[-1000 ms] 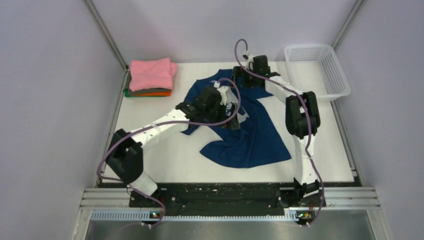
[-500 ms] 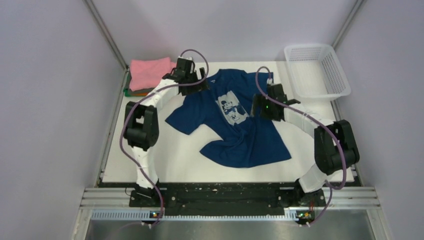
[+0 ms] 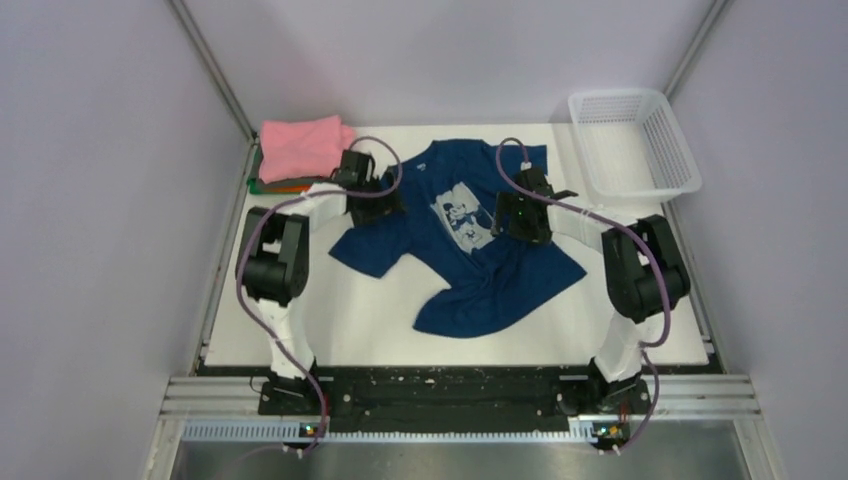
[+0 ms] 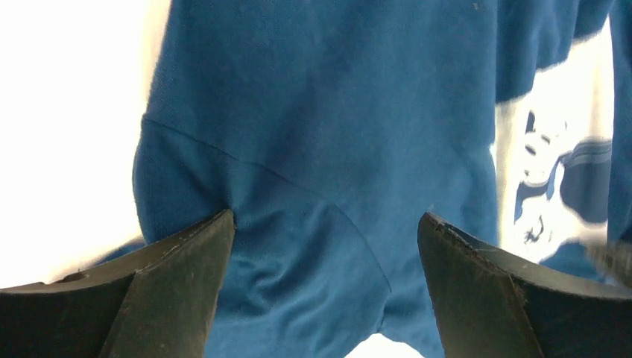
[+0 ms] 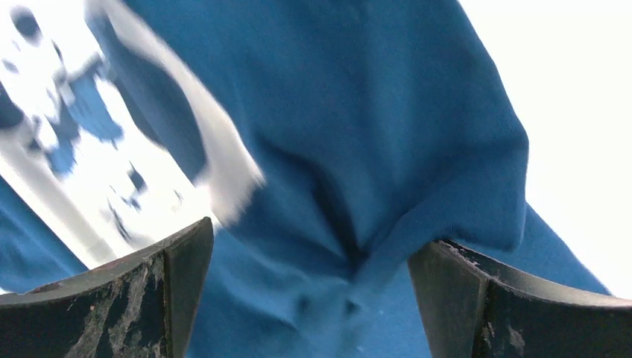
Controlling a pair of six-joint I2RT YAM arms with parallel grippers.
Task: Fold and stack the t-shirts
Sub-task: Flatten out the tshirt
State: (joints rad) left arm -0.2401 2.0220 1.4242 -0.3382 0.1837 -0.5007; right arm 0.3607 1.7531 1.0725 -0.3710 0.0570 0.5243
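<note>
**Flattening the navy t-shirt [image 3: 470, 262] before any fold**

Nearest the bases: rumpled, twisted hem on the white desk [image 3: 350, 322]. Farther in: left tool [image 4: 324, 218] and right tool [image 5: 311, 235], both spread wide, pinching nothing, low over the shirt either side of the white cartoon print [image 3: 462, 218]. Likely needed next: smoothing that hem, then folding. Far left corner: folded stack [image 3: 300, 150], pink on top.

Left arm [image 3: 272, 262], right arm [image 3: 640, 272]: white links, black joint housings, purple cable looping along each. Tool fingers [image 5: 153, 298] matte black, scratched grey.
</note>
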